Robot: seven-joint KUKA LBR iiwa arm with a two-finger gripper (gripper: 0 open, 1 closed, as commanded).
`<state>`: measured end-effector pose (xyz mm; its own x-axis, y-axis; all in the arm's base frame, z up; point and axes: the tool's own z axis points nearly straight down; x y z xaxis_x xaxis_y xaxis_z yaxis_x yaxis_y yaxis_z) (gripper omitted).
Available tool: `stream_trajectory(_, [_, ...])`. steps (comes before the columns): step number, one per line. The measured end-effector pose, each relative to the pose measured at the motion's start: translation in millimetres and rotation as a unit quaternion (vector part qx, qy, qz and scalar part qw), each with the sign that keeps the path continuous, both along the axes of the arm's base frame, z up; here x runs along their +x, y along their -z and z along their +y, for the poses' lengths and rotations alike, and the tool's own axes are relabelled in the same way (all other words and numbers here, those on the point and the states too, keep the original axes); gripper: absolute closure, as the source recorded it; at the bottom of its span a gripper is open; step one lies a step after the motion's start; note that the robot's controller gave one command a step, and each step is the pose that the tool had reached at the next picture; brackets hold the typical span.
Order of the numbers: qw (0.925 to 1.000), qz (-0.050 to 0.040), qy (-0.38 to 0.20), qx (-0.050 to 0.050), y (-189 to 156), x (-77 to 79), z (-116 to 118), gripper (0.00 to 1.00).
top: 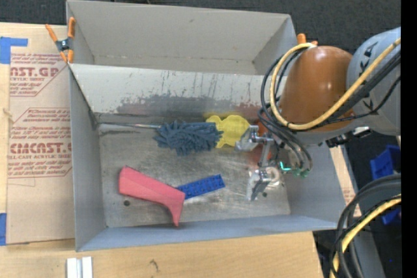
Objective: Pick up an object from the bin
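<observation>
The pincer (pixel 259 187) hangs low over bare floor at the right end of the bin (pixel 176 36), with nothing seen in its grasp. Whether it is spread or pressed together I cannot tell.

The nearest thing is a flat blue brick (pixel 201 186), just to its left and touching a pink wedge (pixel 153 191) farther left. Up and to the left lie a yellow toy (pixel 228 129) and, beyond it, a blue mop head (pixel 187 135).

The plain risk is a grasp on air, since no thing lies under it. If it goes for the brick, that low piece will likely skid on the metal (or tip against the wedge). The mop head is soft and may slip out.
</observation>
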<state>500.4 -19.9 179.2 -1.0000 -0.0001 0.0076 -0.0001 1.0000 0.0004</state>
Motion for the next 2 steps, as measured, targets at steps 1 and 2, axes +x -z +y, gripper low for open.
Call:
stream_trajectory(1, [1.0000, -0.0040, 0.000, 0.000, -4, 1.9, 0, 0.00])
stream_trajectory(2, [0.9987, -0.0029, -0.050, -0.001, 104, 19.3, 59, 1.00])
